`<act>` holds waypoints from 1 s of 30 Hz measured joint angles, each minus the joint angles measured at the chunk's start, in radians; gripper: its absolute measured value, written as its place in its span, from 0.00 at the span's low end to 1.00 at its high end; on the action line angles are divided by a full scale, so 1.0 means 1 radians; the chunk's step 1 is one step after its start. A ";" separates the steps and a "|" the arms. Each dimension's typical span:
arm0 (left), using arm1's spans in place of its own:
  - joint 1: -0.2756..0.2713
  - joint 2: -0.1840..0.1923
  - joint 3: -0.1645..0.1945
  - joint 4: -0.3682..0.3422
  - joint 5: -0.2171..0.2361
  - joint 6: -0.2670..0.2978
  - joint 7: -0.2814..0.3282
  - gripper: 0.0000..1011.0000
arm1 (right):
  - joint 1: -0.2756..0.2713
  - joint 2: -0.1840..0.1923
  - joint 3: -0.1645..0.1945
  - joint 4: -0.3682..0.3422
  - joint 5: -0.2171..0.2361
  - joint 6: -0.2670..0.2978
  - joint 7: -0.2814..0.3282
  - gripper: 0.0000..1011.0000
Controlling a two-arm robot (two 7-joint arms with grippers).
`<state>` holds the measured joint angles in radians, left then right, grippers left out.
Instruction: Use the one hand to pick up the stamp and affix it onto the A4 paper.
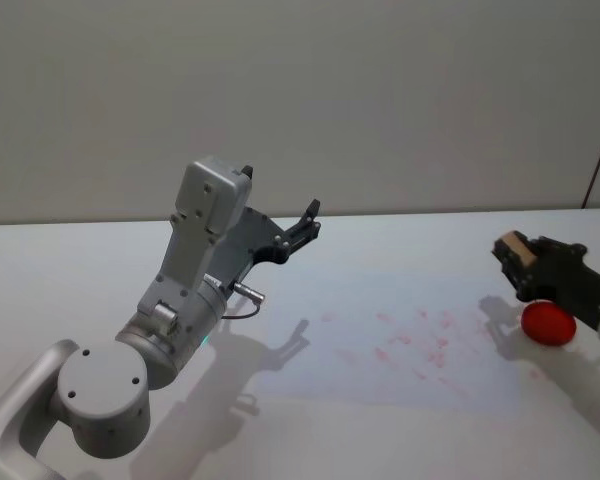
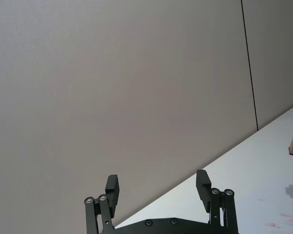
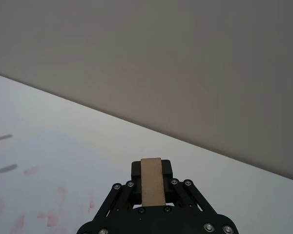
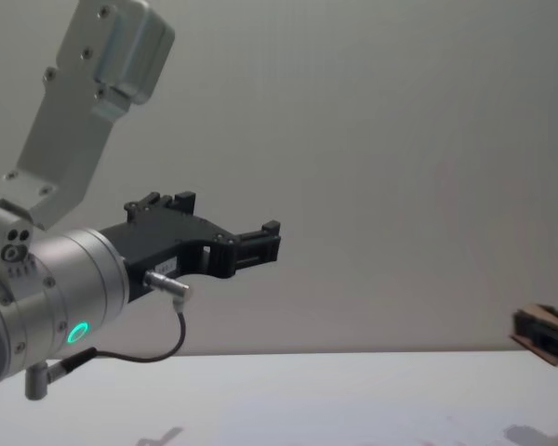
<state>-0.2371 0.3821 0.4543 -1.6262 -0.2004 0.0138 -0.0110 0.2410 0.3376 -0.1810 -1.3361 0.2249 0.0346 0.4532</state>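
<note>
The right gripper (image 1: pixel 513 252) comes in at the right edge of the head view, held up above the white table (image 1: pixel 400 240). Its 2 black fingers are pressed together on the stamp (image 1: pixel 512 246), and the tan wood end sticks out past the tips. In the right wrist view the stamp (image 3: pixel 152 181) shows as a tan strip pinched between the black fingers, pointing toward the grey wall (image 3: pixel 151 58). In the chest view the stamp (image 4: pixel 539 334) peeks in at the right edge, up off the table. Just below the gripper in the head view sits a round red thing (image 1: pixel 548 323) on the table. The A4 paper (image 1: pixel 400 340) lies flat in the lower middle of the head view, to the left of the right gripper, with many faint red marks (image 1: pixel 420 345) on it. The left gripper (image 1: pixel 302 226) is up in the air near the middle left of the head view, and its 2 fingers (image 2: pixel 112 187) are spread wide apart, holding nothing.
</note>
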 joint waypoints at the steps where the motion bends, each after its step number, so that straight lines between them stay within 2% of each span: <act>1: 0.000 0.000 0.000 0.000 0.000 0.000 0.000 0.99 | -0.013 0.011 0.008 -0.008 0.000 0.001 -0.002 0.22; 9: 0.000 0.000 0.000 0.000 0.000 0.000 0.000 0.99 | -0.071 0.056 0.036 -0.031 -0.010 0.002 -0.024 0.22; 17: 0.000 0.000 0.000 0.000 0.000 0.000 0.000 0.99 | -0.106 0.077 0.048 -0.036 -0.025 0.001 -0.043 0.22; 30: 0.000 0.000 0.000 0.000 0.000 0.000 0.000 0.99 | -0.133 0.081 0.045 -0.034 -0.039 0.001 -0.070 0.22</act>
<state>-0.2371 0.3821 0.4542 -1.6262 -0.2004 0.0138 -0.0109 0.1078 0.4189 -0.1364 -1.3704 0.1856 0.0354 0.3834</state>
